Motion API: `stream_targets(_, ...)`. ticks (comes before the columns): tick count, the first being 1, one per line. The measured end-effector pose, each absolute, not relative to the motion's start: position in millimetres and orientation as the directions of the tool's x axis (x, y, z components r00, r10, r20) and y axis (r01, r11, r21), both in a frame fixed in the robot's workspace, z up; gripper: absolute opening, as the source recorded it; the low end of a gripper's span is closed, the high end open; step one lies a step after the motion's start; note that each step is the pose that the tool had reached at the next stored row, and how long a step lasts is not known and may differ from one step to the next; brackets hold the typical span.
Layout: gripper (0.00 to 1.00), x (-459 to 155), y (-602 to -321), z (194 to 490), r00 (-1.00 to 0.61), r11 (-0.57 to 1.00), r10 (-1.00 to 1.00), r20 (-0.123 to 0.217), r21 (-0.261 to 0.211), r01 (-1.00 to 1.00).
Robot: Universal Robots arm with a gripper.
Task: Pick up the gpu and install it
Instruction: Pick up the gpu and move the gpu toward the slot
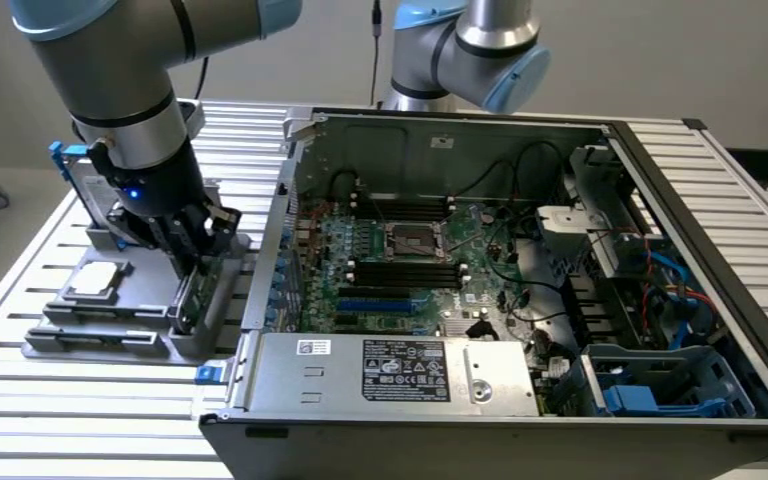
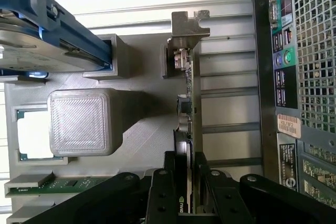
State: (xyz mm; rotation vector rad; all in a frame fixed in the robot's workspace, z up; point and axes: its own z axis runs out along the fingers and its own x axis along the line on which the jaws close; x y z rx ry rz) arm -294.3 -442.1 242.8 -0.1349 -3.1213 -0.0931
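The gpu [image 1: 195, 292] stands on edge in a slot of the grey printed holder [image 1: 104, 338], on the slatted table at the exterior view's left of the computer case. In the wrist view the gpu [image 2: 191, 93] shows edge-on: a thin green board with a black cooler on one face and a silver bracket [image 2: 187, 24] at its far end. My gripper [image 1: 187, 262] has come down over it. The black fingers [image 2: 164, 182] of my gripper [image 2: 186, 167] are closed on either side of the card, gripping it, and the card rests in its slot.
The open computer case [image 1: 651, 420] with its green motherboard [image 1: 411, 260] lies on the exterior view's right; its rear port panel [image 2: 299, 77] is right beside the holder. The holder also carries a hard drive with blue rails [image 2: 47, 40], a processor [image 1: 97, 283] and a memory stick [image 2: 52, 186]. A second arm [image 1: 471, 50] stands behind the case.
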Motion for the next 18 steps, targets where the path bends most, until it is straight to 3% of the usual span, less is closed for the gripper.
stream_targets(6, 0.27, -294, -442, 246, -0.996, 0.994, 0.086, 0.018, 0.06, 0.087)
stream_targets(18, 0.27, -294, -442, 300, -0.996, 0.994, 0.086, 0.019, 0.059, 0.087)
